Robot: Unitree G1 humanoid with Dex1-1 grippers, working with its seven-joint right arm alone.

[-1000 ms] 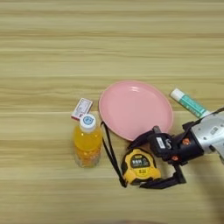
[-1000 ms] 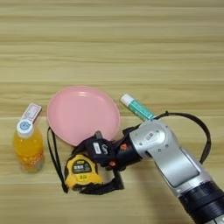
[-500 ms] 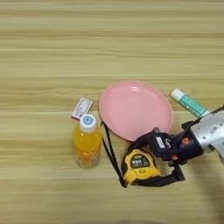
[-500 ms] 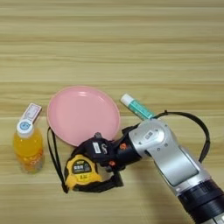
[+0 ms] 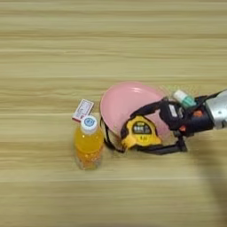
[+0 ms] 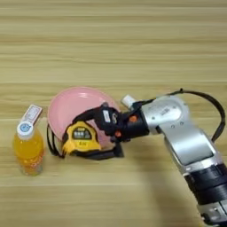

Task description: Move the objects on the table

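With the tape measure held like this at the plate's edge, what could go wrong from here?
1. The tool is shut on the tape measure right over the pink plate rim; it may catch or shove the plate.
2. The black strap trails toward the orange bottle and might snag and tip it.
3. The forearm covers most of the green-and-white tube and may knock it.

Light wooden plank table [image 5: 53,48]: matt, grained. Round pink plastic plate [image 5: 117,102]: smooth. Silver metal forearm [image 6: 177,128]: satin sheen.

A test bench, likely a lab: bare light-wood table [image 5: 53,44] (plank grain), scattered small props.
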